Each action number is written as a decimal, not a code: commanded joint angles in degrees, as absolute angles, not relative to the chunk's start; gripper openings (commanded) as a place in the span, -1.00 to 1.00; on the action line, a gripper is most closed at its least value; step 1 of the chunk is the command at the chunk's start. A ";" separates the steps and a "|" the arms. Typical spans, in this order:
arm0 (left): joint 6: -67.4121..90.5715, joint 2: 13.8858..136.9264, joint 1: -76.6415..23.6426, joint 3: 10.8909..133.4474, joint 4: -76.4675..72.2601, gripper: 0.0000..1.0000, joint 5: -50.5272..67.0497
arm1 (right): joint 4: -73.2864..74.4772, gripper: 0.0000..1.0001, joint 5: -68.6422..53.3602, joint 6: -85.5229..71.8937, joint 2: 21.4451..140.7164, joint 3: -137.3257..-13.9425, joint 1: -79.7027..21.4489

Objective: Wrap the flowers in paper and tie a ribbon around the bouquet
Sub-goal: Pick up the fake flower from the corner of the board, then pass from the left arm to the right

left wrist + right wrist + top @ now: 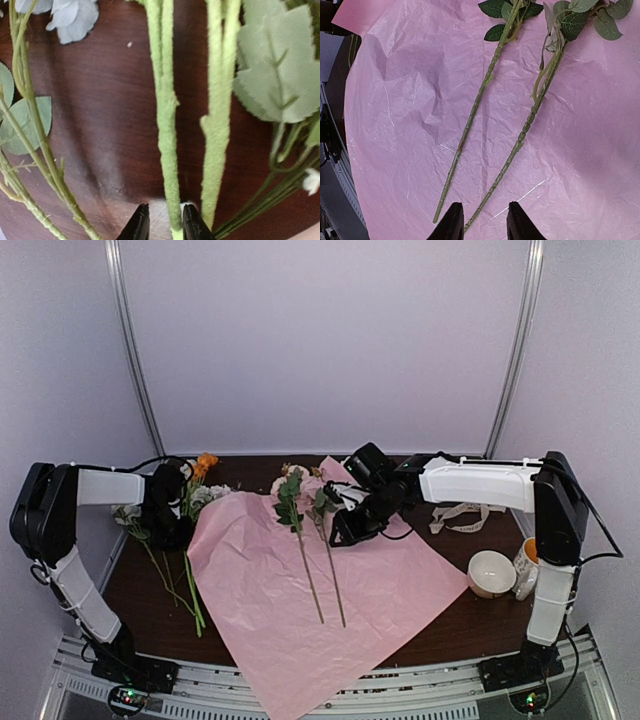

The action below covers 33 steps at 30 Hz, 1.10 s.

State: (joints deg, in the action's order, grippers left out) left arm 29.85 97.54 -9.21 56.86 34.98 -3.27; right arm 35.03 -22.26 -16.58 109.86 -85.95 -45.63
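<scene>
On dark table (pixel 455 620), pink paper (pixel 290 610), pale walls (pixel 320 340)

The paper (pixel 330 600) lies spread on the table (pixel 460 625) with its near corner hanging over the front edge. Two flower stems (pixel 312 575) lie side by side on it, heads toward the back and cut ends toward the front. Left of the paper the other flowers (pixel 190 540) lie on the bare table, while to its right the ribbon (pixel 458 517) lies toward the back and two cups (pixel 492 573) stand side by side nearer the front.
</scene>
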 commanded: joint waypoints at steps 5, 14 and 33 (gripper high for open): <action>27.94 98.62 -10.82 56.54 42.60 -0.65 -7.03 | 32.69 -0.38 -22.14 -15.38 107.17 -82.84 -44.26; 33.74 91.26 -12.08 52.51 41.97 -1.00 -8.05 | 30.78 -0.38 -23.98 -14.28 105.75 -80.61 -42.92; 17.37 59.06 -14.98 68.25 29.30 -1.00 -23.87 | 30.82 -0.38 -24.82 -11.35 100.90 -84.51 -42.78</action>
